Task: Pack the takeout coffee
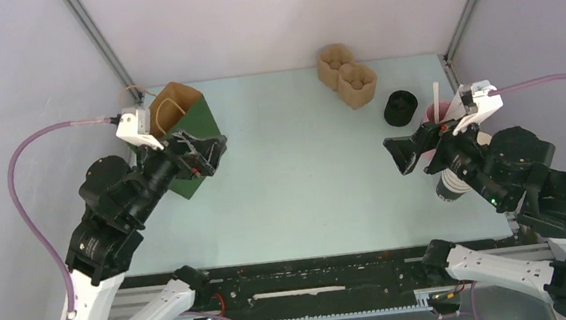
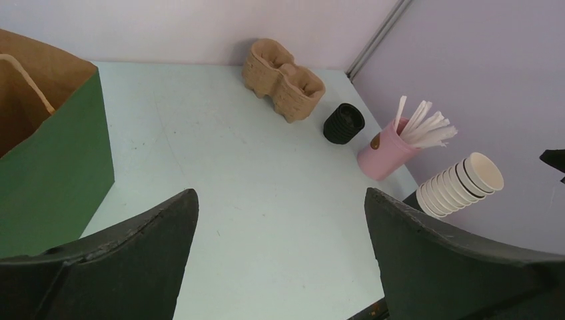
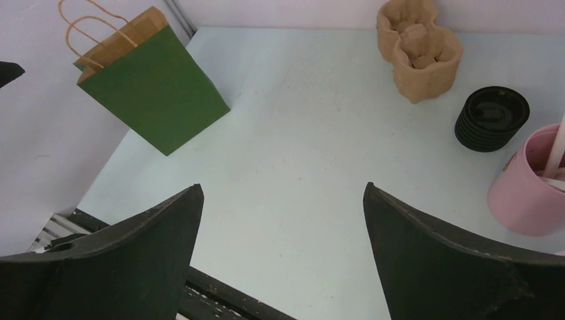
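The takeout coffee does not show in any view. My left gripper [image 1: 211, 154] hovers open beside the green paper bag [image 1: 188, 130] at the table's left, and nothing sits between its fingers [image 2: 281, 193]. My right gripper [image 1: 404, 154] hangs open over the right side of the table with only bare tabletop between its fingers [image 3: 282, 188]. The bag [image 3: 156, 93] stands upright with its mouth open and its handles up.
A brown cardboard cup carrier [image 1: 347, 76] lies at the back. A stack of black lids [image 1: 401, 108] stands by a pink cup of white straws [image 2: 383, 155]. A nested stack of lidless paper cups [image 2: 460, 187] stands upright under my right arm.
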Motion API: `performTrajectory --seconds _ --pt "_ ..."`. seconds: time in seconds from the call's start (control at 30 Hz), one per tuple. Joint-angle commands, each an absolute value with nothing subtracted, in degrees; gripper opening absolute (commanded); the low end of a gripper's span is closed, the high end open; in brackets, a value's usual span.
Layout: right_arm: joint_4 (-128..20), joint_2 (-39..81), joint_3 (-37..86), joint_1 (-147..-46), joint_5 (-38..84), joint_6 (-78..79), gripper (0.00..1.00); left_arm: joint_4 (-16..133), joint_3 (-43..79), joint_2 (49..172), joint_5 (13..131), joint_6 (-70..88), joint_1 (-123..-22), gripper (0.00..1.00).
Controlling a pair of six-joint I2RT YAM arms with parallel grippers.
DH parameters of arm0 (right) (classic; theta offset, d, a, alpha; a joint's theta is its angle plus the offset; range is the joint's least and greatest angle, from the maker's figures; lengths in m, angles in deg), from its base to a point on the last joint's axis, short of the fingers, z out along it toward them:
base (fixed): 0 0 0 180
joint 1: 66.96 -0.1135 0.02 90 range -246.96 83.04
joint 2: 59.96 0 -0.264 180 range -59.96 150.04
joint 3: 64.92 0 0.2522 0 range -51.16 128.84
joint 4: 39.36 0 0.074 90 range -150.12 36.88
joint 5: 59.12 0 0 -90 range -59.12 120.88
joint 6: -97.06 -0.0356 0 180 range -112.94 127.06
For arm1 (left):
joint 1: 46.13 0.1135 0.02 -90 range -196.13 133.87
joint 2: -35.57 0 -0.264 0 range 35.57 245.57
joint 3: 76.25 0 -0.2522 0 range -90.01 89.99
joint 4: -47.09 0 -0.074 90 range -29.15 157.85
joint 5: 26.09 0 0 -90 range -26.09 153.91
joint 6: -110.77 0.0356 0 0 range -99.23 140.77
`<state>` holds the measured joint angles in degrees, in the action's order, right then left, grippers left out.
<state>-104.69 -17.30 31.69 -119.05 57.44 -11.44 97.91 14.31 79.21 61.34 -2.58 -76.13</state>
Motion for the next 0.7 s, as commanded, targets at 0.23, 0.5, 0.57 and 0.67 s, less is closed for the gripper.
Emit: performTrajectory --seconds 0.23,0.5,0.57,0.67 --pt "-110.40 -5.47 32.52 -115.70 62.52 -8.92 1.00 95.83 15.05 80.12 60.93 2.13 -76.63 1.00" --pt "-117.56 0.14 32.32 -97.46 67.38 -12.67 0.88 93.37 19.14 80.33 68.15 2.85 -76.63 1.00" --pt "-119.94 -1.25 32.97 -95.76 69.05 -13.81 0.89 92.71 20.65 79.87 68.91 2.67 -76.63 1.00" --pt "-126.61 -2.34 34.16 -89.29 71.82 -17.52 0.87 92.03 21.67 80.19 71.10 2.63 -76.63 1.00"
